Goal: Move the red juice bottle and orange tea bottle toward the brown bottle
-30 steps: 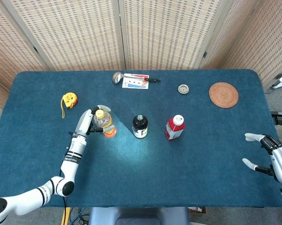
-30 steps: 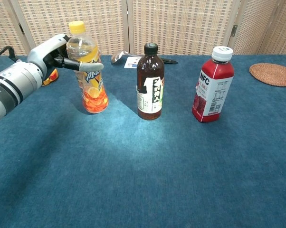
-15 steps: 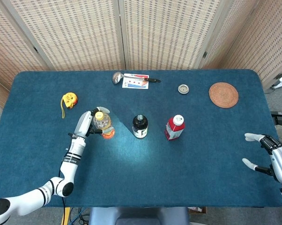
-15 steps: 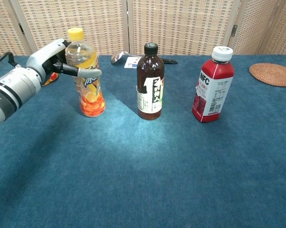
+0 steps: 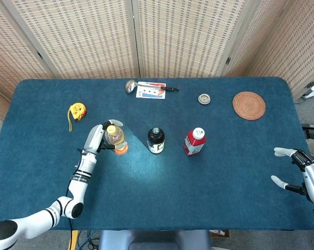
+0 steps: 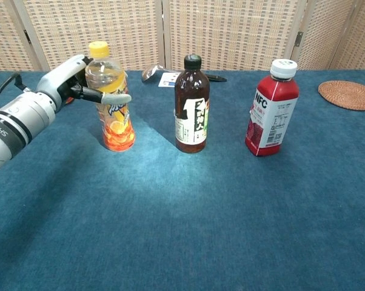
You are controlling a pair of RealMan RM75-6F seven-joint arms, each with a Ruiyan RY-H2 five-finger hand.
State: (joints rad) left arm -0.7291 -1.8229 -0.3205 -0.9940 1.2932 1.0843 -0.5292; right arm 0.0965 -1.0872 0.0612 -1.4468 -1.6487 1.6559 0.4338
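Chest view shows your left hand wrapped around the upper part of the orange tea bottle, fingers across its front, holding it upright with its base on the blue surface. Just to that bottle's right stands the brown bottle, near but not touching. Further right, about as far again, the red juice bottle stands upright with its white cap on. In the head view your right hand sits at the surface's right edge, well apart from all three bottles, fingers spread and holding nothing. A yellow tape measure lies beyond your left hand, and a woven coaster lies at the far right.
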